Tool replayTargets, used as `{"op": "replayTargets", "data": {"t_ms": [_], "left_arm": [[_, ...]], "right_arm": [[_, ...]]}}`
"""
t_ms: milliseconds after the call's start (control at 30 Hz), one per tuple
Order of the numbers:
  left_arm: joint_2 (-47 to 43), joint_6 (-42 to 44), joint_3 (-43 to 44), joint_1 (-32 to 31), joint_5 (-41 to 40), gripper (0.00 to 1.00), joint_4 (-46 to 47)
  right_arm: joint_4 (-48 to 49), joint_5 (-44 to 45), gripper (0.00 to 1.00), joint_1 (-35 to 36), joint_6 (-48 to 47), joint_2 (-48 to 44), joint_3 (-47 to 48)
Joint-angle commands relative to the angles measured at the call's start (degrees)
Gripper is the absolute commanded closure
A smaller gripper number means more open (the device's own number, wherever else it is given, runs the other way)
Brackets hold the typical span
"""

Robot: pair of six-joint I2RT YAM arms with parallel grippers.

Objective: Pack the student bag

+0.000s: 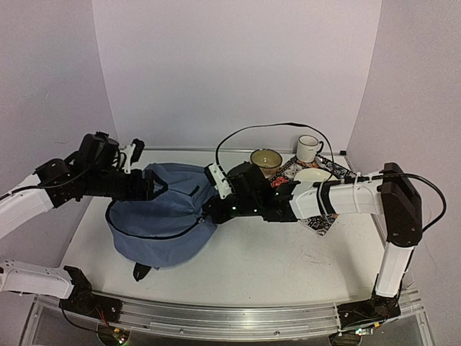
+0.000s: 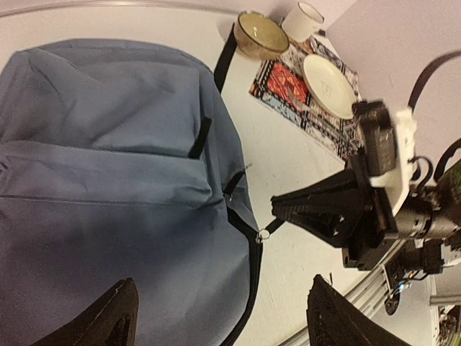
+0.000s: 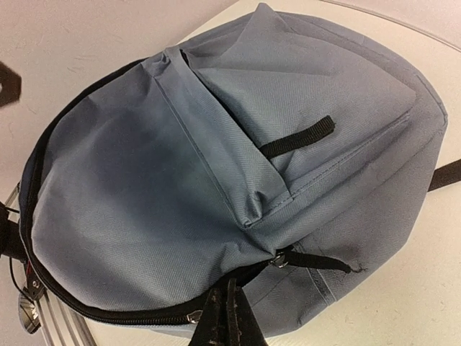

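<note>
The student bag (image 1: 162, 231) lies flat on the table at centre left, slate-blue with black zips, and it fills the right wrist view (image 3: 180, 194). My right gripper (image 1: 209, 211) is at the bag's right edge, shut on a black zip pull (image 2: 272, 225) that hangs from a metal ring. In its own view the fingers (image 3: 230, 317) are pressed together over the black zip line. My left gripper (image 1: 158, 189) hovers over the bag's upper part and is open, its two fingertips (image 2: 108, 324) wide apart with only fabric (image 2: 108, 180) below them.
To the right of the bag lies a patterned mat (image 1: 320, 220) with a white plate (image 1: 313, 175) on it. A tan bowl (image 1: 266, 160) and a white mug (image 1: 308, 148) stand behind it. A black cable arches over the right arm. White walls close in the table.
</note>
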Motion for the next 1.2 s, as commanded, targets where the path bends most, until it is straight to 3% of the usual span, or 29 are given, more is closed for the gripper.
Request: {"op": "replayTargets", "data": {"t_ms": [0,100,367,733,1167], "left_arm": [[2.4,0.0,-3.3,-6.1,-2.0,0.21,9.2],[5.2,-1.0,-4.4,-11.9,-9.2,0.28,10.7],[16.3,-3.7,-6.4,-20.4,-23.2,0.31,12.2],[20.7,-6.6,-14.9,-23.8,-23.8,0.41,17.7],[20.2,-10.5,-21.9,-28.8,-23.1,0.94,20.5]], "right_arm": [[0.5,2.6,1.00,-0.1,1.7,-2.2,0.9],[0.5,1.9,1.00,0.0,2.2,-1.3,1.5],[0.5,-0.4,1.00,-0.1,2.1,0.4,2.6],[1.6,-5.4,1.00,0.0,5.3,8.0,4.1],[2.0,-1.9,1.00,-0.2,3.3,10.3,6.9]]}}
